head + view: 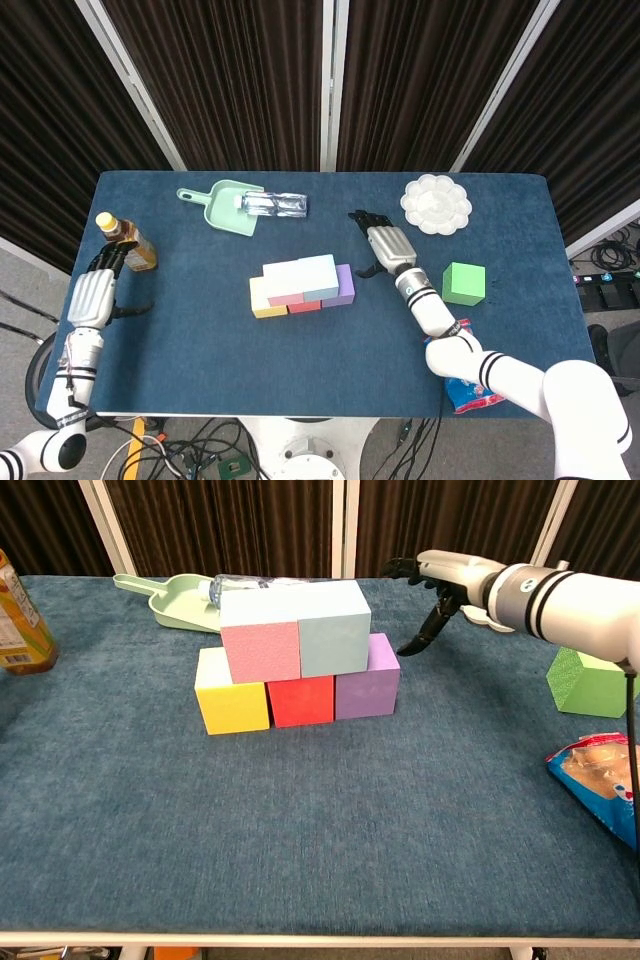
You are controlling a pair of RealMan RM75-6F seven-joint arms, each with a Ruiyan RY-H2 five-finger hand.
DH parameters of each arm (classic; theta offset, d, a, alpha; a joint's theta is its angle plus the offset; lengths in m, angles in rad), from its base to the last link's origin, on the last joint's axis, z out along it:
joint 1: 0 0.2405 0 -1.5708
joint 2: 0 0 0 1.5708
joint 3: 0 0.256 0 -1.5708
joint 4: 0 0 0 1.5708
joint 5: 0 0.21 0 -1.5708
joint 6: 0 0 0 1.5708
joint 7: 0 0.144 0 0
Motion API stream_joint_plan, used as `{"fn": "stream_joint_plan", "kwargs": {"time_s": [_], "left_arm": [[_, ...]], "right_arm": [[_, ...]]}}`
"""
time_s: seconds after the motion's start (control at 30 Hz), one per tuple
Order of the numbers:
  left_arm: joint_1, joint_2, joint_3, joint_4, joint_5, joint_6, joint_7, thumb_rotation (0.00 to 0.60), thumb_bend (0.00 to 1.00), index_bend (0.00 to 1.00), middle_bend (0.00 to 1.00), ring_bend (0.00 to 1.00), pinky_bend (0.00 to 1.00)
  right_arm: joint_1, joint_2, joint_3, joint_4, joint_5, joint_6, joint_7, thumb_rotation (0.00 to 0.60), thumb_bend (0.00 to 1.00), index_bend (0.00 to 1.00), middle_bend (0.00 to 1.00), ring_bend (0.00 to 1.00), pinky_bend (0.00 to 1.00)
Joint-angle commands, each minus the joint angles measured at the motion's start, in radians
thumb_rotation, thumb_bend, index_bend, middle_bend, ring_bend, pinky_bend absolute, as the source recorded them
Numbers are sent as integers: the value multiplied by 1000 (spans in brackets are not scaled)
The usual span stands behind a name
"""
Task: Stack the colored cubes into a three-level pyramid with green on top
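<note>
Mid-table stands a two-level stack: yellow cube [232, 701], red cube [302, 700] and purple cube [367, 678] below, pink cube [260, 648] and light blue cube [334, 630] on top. The green cube [585, 684] [464, 283] sits alone on the right. My right hand [440, 580] [383, 246] hovers open just right of the stack, fingers spread, holding nothing, apart from the purple cube. My left hand [92, 294] shows only in the head view, at the table's left edge, open and empty.
A sauce bottle [124, 241] stands at the far left beside my left hand. At the back are a green dustpan [229, 207] holding a clear bottle [273, 204] and a white flower-shaped plate [436, 203]. A snack bag [603, 781] lies front right.
</note>
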Motion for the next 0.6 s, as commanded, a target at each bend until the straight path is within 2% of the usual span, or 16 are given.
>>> {"fn": "stream_joint_plan", "kwargs": {"time_s": [0.03, 0.6], "left_arm": [[-1, -3, 1, 4, 0, -5, -3, 600, 40, 111, 95, 31, 141], [2, 4, 3, -1, 2, -12, -11, 600, 41, 111, 95, 31, 141]], "right_arm": [[4, -11, 7, 8, -8, -4, 5, 600, 81, 0, 1, 0, 0], [5, -36, 21, 20, -22, -32, -4, 600, 94, 0, 1, 0, 0]]}}
